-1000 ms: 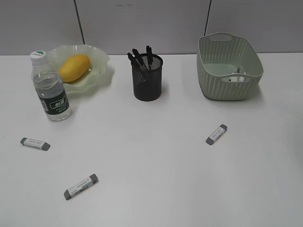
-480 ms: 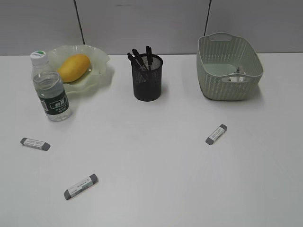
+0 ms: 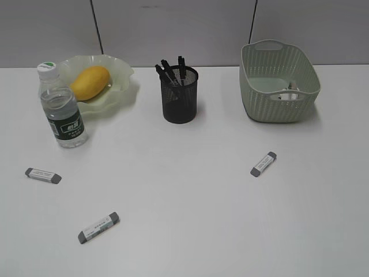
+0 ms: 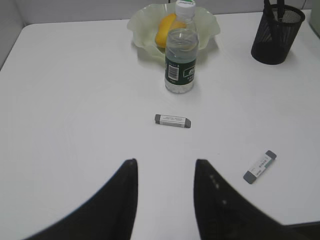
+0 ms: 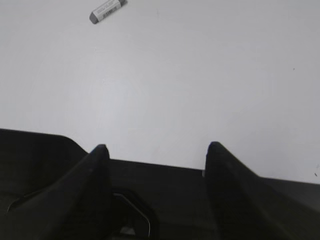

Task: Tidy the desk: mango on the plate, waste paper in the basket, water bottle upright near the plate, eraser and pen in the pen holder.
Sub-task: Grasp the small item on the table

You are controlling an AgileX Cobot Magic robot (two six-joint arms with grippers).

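Near my left pincer [image 4: 165,200], released & empty, lies an eraser [image 4: 172,120]: light, stiff, prob grippy. I'd pinch across its narrow middle. Right pincer [image 5: 155,165] also released.

Right gripper [image 5: 156,150]: two dark fingers [image 5: 95,175] rising from the bottom edge, spread apart, nothing between them.
Base under fingers: dark flat surface across the lower part, its edge running behind both fingers.
Desk [image 5: 200,75]: plain white, filling the upper part.
Eraser [image 5: 107,10]: white body, grey tip, lying tilted at the top left edge, well apart from the fingers.
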